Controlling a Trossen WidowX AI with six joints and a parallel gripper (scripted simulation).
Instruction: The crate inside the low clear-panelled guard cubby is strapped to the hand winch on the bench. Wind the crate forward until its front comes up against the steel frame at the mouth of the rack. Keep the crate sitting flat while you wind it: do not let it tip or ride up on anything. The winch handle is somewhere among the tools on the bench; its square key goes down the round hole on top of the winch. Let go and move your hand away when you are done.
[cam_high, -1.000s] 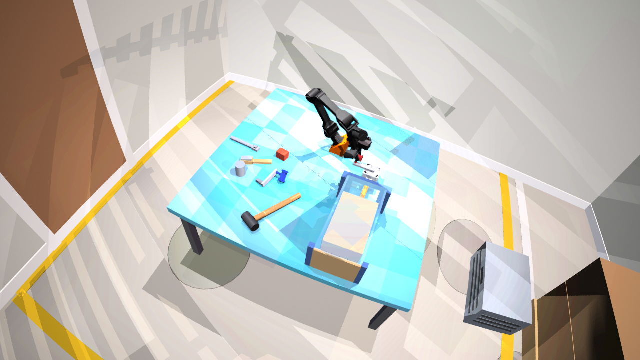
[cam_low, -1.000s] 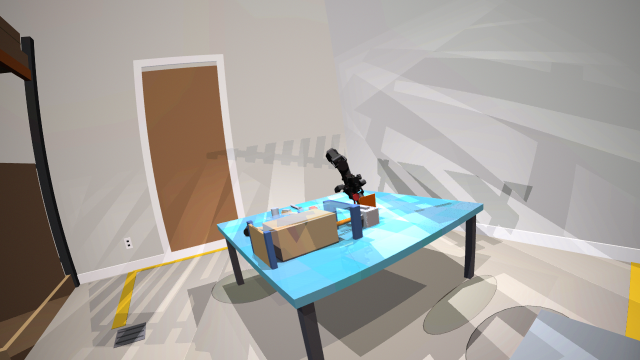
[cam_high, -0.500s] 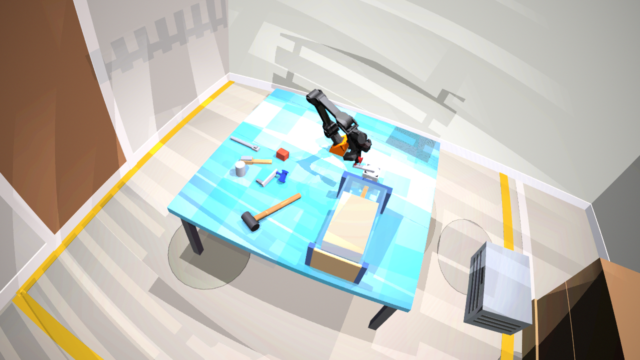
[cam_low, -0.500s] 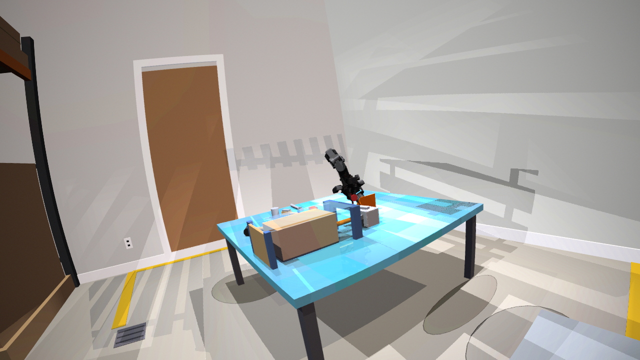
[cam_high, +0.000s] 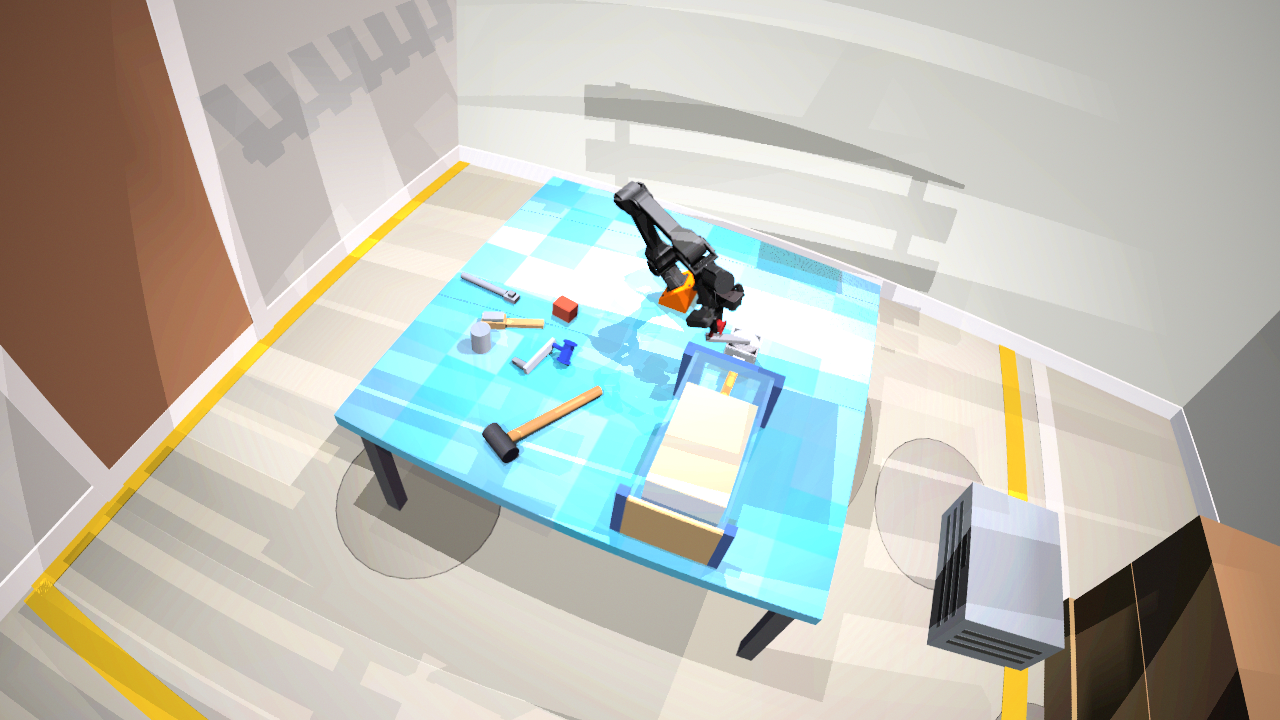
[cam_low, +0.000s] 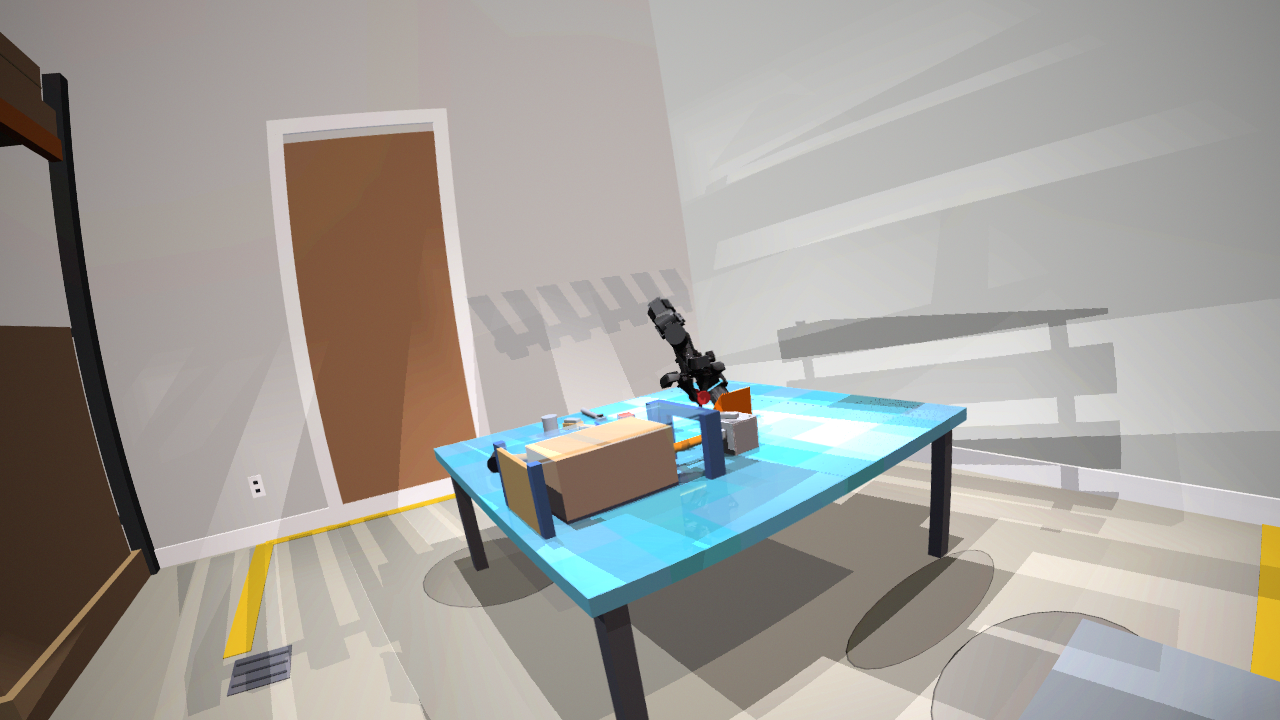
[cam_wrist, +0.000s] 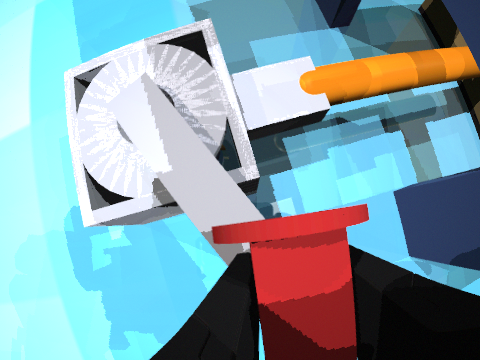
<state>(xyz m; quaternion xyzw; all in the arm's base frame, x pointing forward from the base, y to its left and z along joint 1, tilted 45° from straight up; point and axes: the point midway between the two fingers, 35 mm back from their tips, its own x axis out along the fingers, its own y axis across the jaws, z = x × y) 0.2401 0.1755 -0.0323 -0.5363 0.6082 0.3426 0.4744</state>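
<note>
My gripper (cam_high: 718, 328) (cam_low: 703, 396) (cam_wrist: 287, 259) is shut on the red knob of the winch handle (cam_high: 733, 339) (cam_wrist: 200, 185). The handle's flat grey arm lies across the top of the white winch (cam_high: 742, 353) (cam_low: 744, 436) (cam_wrist: 105, 160), its far end over the centre; the key and hole are hidden. An orange strap (cam_high: 730, 383) (cam_low: 689, 443) (cam_wrist: 390, 75) runs from the winch to the crate. The tan crate (cam_high: 702, 438) (cam_low: 617, 465) sits flat inside the clear panels. A gap shows between its front and the blue steel frame (cam_high: 771, 407) (cam_low: 718, 452) (cam_wrist: 440, 220).
A tan end board (cam_high: 671, 528) (cam_low: 519, 483) closes the cubby's far end. A large mallet (cam_high: 554, 414), a crank with a blue knob (cam_high: 565, 351), a red block (cam_high: 564, 309), a grey cylinder (cam_high: 480, 338), a small hammer (cam_high: 523, 323) and a wrench (cam_high: 487, 286) lie across the bench.
</note>
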